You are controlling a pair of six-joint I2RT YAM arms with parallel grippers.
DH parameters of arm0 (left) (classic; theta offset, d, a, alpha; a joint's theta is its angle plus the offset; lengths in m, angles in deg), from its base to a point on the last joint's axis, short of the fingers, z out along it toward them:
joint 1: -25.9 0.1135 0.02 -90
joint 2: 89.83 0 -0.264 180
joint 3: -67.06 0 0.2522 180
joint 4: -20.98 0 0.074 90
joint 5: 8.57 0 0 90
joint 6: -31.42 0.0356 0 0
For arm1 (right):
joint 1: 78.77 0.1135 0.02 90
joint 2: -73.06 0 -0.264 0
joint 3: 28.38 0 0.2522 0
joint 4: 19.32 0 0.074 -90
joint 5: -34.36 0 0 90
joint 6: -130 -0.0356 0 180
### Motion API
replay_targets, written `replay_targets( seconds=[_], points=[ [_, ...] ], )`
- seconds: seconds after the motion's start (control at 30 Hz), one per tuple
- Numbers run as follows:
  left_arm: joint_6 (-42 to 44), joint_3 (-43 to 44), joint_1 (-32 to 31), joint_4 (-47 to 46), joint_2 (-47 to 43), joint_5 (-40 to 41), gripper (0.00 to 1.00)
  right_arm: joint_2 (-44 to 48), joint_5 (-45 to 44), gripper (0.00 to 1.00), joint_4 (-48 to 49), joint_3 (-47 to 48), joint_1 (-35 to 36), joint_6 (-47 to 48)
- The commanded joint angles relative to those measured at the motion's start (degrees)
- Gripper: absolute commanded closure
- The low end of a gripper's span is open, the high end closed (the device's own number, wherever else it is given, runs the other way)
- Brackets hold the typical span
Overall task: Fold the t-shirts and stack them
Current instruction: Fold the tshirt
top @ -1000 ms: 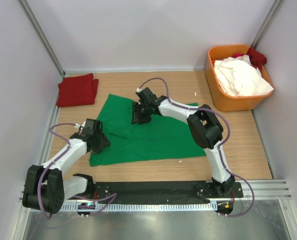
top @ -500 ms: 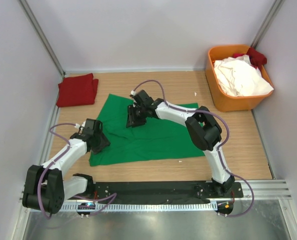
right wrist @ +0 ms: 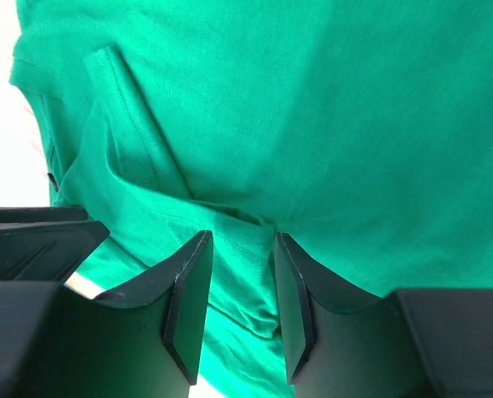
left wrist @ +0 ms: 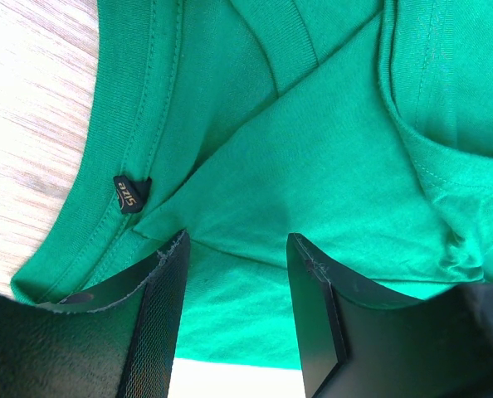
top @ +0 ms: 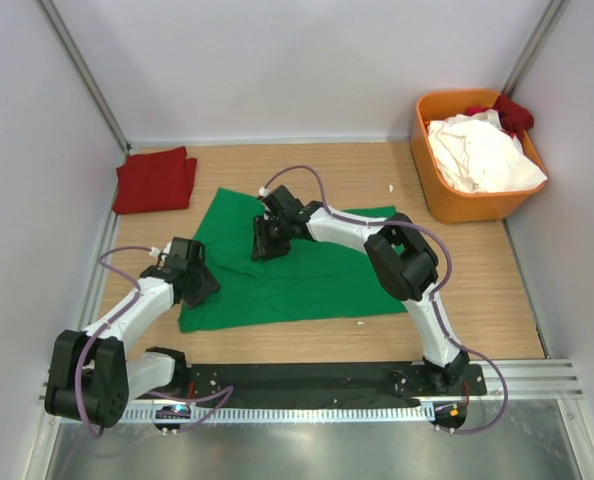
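Note:
A bright green t-shirt lies spread on the wooden table. My left gripper hovers over its left edge. In the left wrist view it is open above the collar, near a black size tag. My right gripper is low over the shirt's upper middle. In the right wrist view it stands open, with a raised fold of green cloth between its fingers. A folded dark red t-shirt lies at the back left.
An orange bin at the back right holds crumpled white shirts and a red one. Grey walls close in the left, back and right sides. A black rail runs along the near edge.
My right gripper has moved a little left and towards me over the green shirt. The left arm and the shirt's outline have not visibly moved.

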State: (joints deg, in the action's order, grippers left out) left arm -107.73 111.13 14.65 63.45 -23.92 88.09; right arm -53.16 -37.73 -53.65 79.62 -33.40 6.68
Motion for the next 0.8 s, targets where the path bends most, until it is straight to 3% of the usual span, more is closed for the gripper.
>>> replay_targets(
  seconds=[0.0,0.2,0.3,0.53,0.77],
  points=[
    [0.01,-0.86,-0.01,0.91,0.19,2.40,0.48,-0.09,-0.07,0.57,1.59,0.25,0.69,-0.52],
    [0.02,-0.77,-0.01,0.91,0.62,2.49,0.48,-0.09,0.10,0.59,1.51,0.16,1.04,-0.60],
    [0.01,-0.77,0.00,0.82,0.54,2.66,0.48,-0.17,0.37,0.65,1.51,0.16,1.30,-0.52],
    [0.10,-0.77,-0.09,0.74,0.45,2.66,0.48,0.18,0.90,0.98,2.30,-0.54,1.39,-0.34],
    [0.01,-0.86,0.00,0.91,0.18,2.75,0.48,4.39,-8.06,0.99,0.45,-2.04,1.04,0.71]
  ],
)
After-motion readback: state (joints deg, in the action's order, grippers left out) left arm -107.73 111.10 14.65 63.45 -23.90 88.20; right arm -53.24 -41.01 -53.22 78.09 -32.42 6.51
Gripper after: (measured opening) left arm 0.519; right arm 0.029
